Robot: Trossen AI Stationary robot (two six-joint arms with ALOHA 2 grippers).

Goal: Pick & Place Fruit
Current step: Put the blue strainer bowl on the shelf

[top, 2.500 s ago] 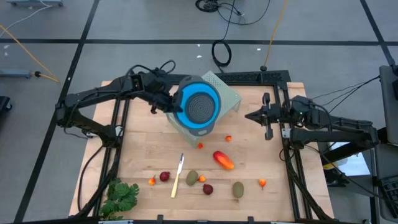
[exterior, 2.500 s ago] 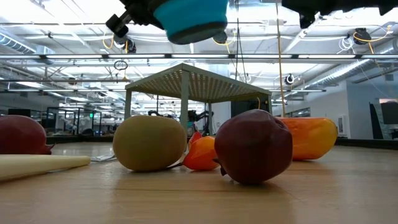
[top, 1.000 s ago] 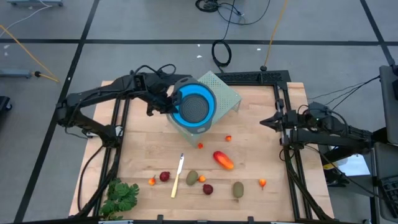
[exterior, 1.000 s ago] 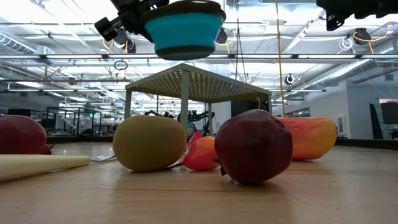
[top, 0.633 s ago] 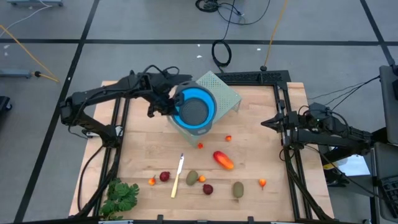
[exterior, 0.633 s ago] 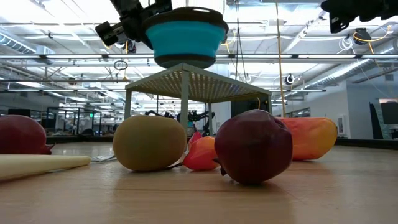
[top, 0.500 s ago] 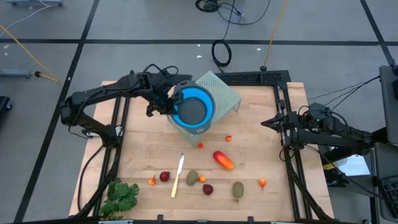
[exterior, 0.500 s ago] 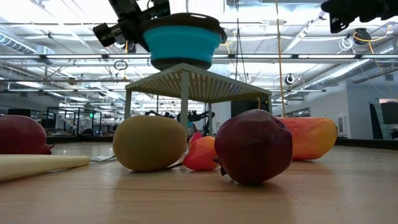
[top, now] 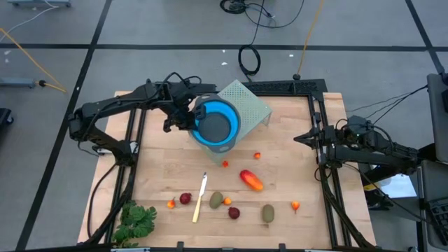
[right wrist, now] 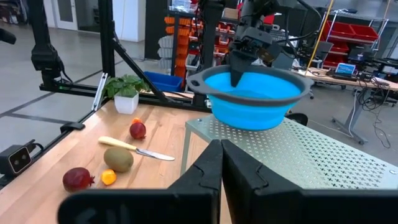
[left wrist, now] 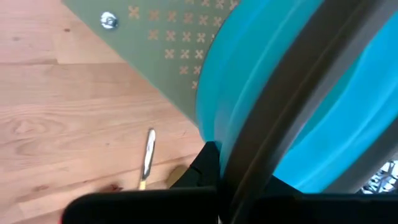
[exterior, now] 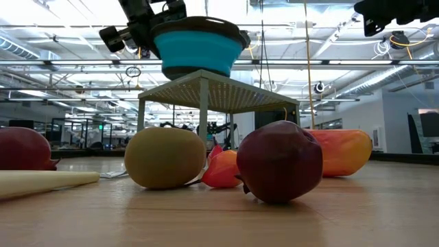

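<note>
My left gripper (top: 192,120) is shut on a blue collapsible bowl (top: 215,124) with a grey rim. It holds the bowl right over the top of the green perforated stand (top: 246,105). The fruit lies on the wooden table nearer the front: an orange-red oblong (top: 251,180), brown-green ovals (top: 216,199) (top: 268,213), dark red balls (top: 185,199) (top: 234,212) and small orange bits (top: 257,155) (top: 295,205). My right gripper (top: 297,138) waits shut at the table's right side, clear of everything. My left gripper pinches the bowl's grey rim (right wrist: 235,85) on the side toward the table's left, one finger inside the bowl and one outside. The fingers (right wrist: 239,67) come from above, pointing down. The bowl is upright and nearly level; whether its bottom (exterior: 195,70) touches the stand I cannot tell.
A cream-handled knife (top: 200,197) lies among the fruit. A leafy green bunch (top: 136,220) sits at the near left corner. Black frame rails (top: 325,175) run along both sides of the table. Bare wood lies between the stand and the fruit.
My left gripper has carried the bowl down and a little toward the table's left, bringing it from well above the stand to just at the stand's top. The bowl has stayed upright in the hold.
</note>
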